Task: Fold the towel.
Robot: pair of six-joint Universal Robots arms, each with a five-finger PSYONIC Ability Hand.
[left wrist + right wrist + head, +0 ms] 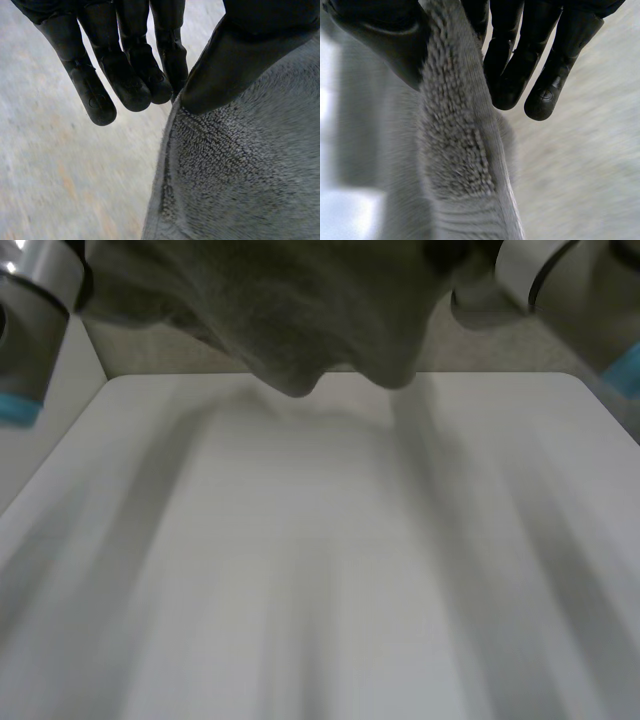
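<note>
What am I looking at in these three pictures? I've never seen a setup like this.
This is a two-armed robot. The head view looks down from behind at a white table, with a grey towel held up near its far edge. The other two pictures come from cameras on the wrists, each looking along its own black hand. The left hand pinches the towel's edge between thumb and fingers; the right hand pinches it likewise.

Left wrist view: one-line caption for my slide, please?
Left hand pinches the grey towel at its edge between thumb and straight fingers.
</note>
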